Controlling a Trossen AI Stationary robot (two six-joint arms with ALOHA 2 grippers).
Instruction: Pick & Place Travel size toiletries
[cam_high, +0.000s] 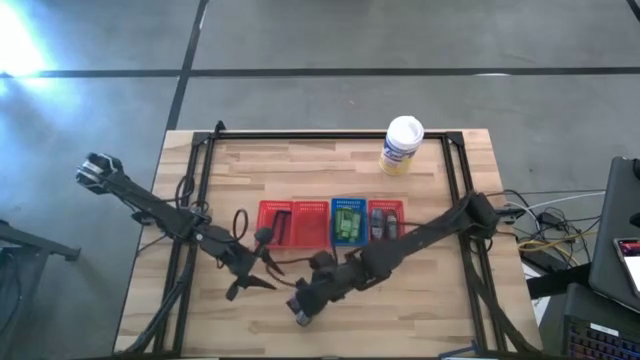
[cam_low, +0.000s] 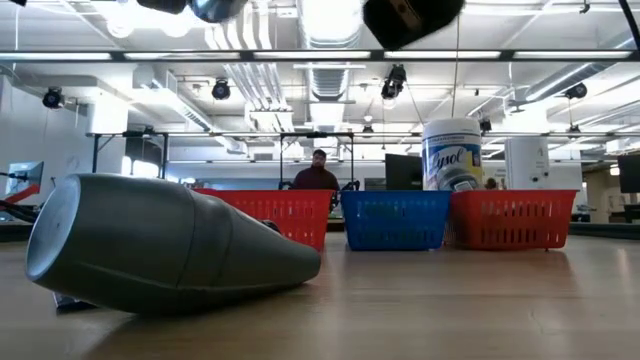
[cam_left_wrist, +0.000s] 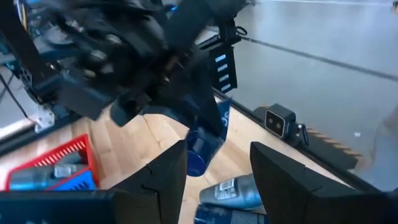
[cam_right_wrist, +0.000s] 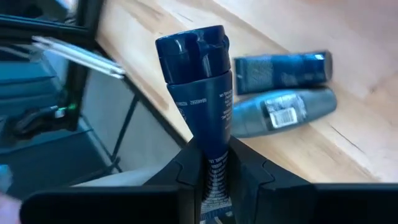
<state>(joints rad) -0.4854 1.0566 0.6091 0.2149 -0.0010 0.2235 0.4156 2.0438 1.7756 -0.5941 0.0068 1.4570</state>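
Clamped in my right tool (cam_right_wrist: 214, 163), a dark blue tube (cam_right_wrist: 202, 93) hangs above the near worktop (cam_right_wrist: 348, 155), two tubes (cam_right_wrist: 283, 87) unpicked below, baskets (cam_high: 330, 222) partly filled, left tool (cam_left_wrist: 217, 168) open.

The table (cam_high: 300, 160) is pale blond wood with visible grain, framed in black. On it stand 3 red mesh baskets (cam_high: 292, 223) and 1 blue mesh basket (cam_high: 349, 222); the blue one holds bright green bottles (cam_high: 348, 224). The tub (cam_high: 402, 145) at the far side is white with a yellow label. A dark blue tube (cam_right_wrist: 202, 99) with white print sits between the right gripper's (cam_right_wrist: 211, 171) black fingers. 2 tubes (cam_right_wrist: 283, 87) on the wood, 1 dark blue, 1 grey, carry white labels.
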